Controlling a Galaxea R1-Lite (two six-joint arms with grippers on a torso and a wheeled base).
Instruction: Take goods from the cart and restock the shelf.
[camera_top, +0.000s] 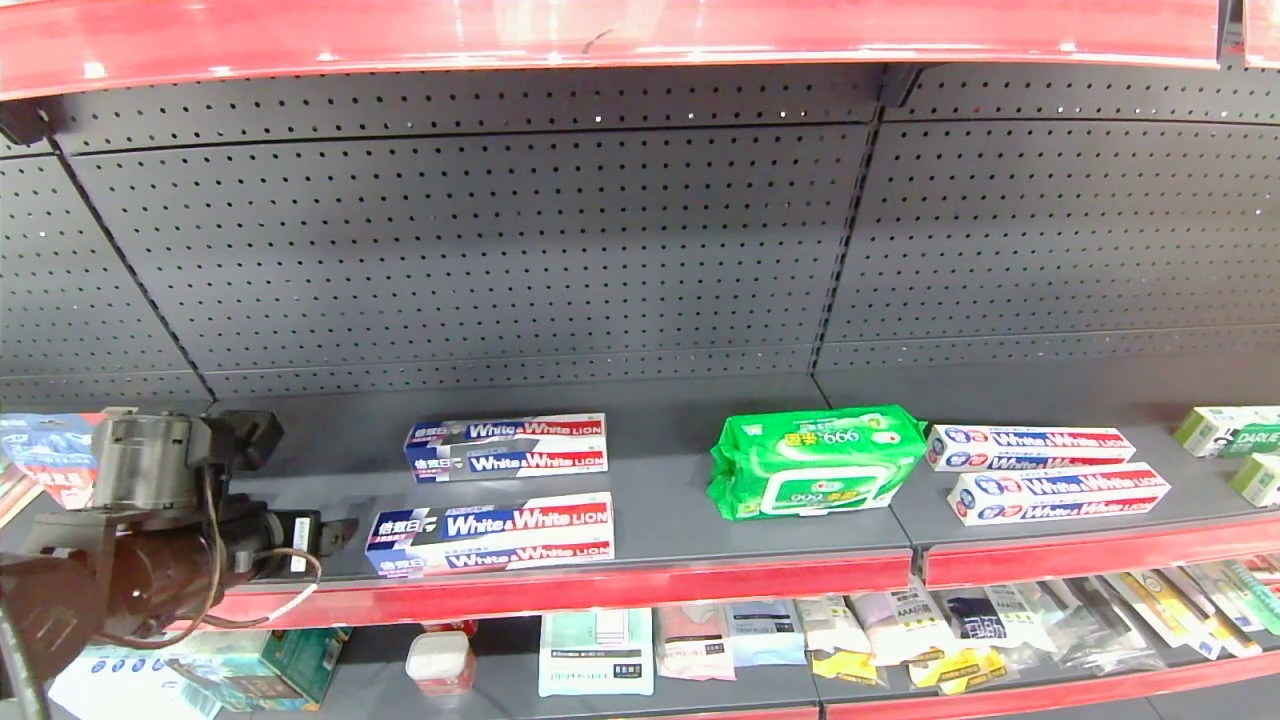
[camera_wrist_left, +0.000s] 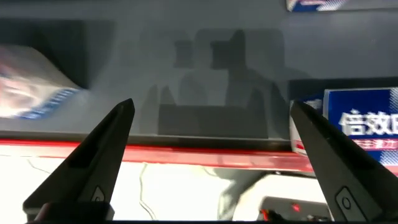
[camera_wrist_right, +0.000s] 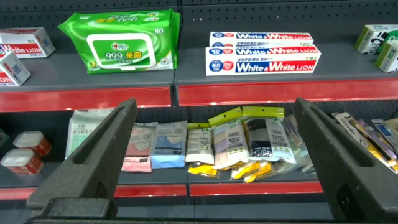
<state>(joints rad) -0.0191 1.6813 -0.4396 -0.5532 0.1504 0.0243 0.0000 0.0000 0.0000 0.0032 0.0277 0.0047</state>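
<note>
the left gripper (camera_wrist_left: 211, 106), jaws wide and empty, hangs at the shelf (camera_top: 700, 578) front lip, nearer than the equally wide right gripper (camera_wrist_right: 214, 102) to the front box (camera_top: 490, 535), which lies just to its right, long axis along the lip.

Head view down onto shelf (camera_top: 660, 450); left wrist close, right wrist farther
</note>
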